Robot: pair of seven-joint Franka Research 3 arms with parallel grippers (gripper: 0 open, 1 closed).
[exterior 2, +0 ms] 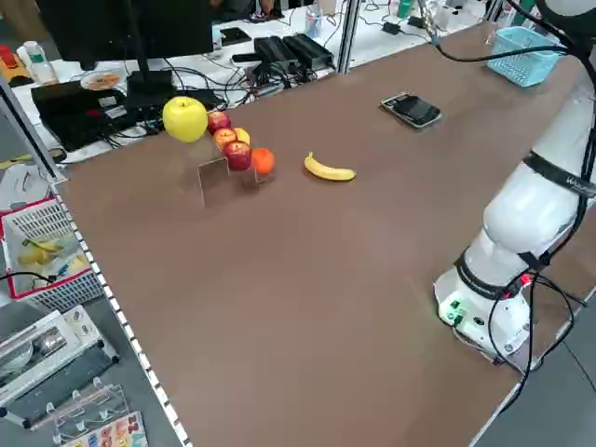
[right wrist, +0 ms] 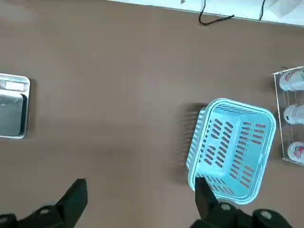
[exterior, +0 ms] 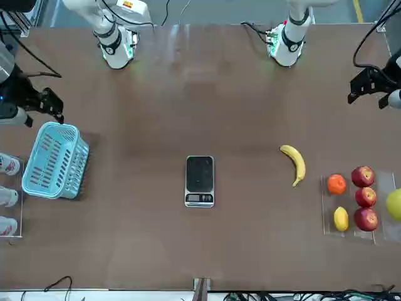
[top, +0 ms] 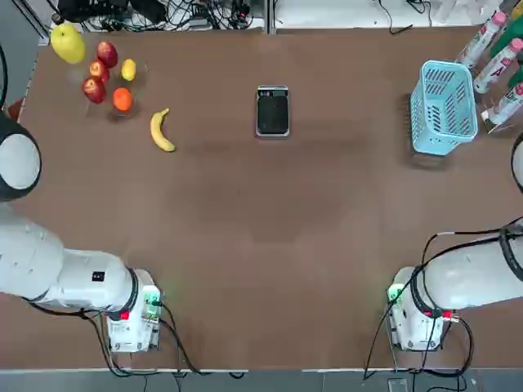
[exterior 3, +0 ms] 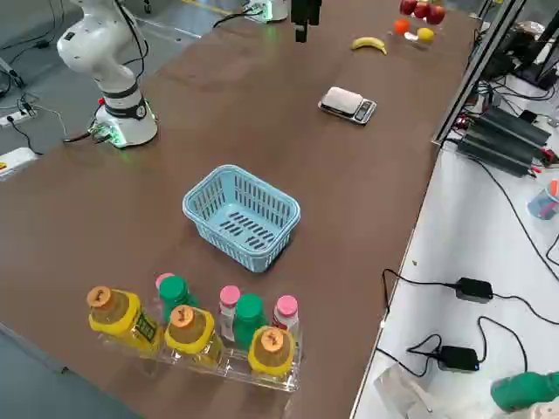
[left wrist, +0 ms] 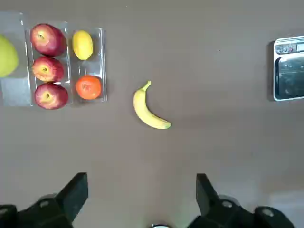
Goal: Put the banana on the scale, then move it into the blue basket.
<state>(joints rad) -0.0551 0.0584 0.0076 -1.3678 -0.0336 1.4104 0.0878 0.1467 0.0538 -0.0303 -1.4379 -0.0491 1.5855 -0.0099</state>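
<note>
A curved yellow banana [top: 161, 131] with a darker stem tip is seen lying on the matte brown counter [top: 270, 229], between a clear tray of fruit [top: 110, 80] and the scale [top: 272, 110]. The scale is flat and rectangular, with a glossy dark top and silver rim. The light blue basket [top: 443, 107], slotted plastic, stands upright on the far right, beside bottles [top: 494, 61] cut off at the edge. Left end effector [left wrist: 141, 199] and right end effector [right wrist: 141, 202] are held high with fingers apart, empty, fingertips only partly shown.
</note>
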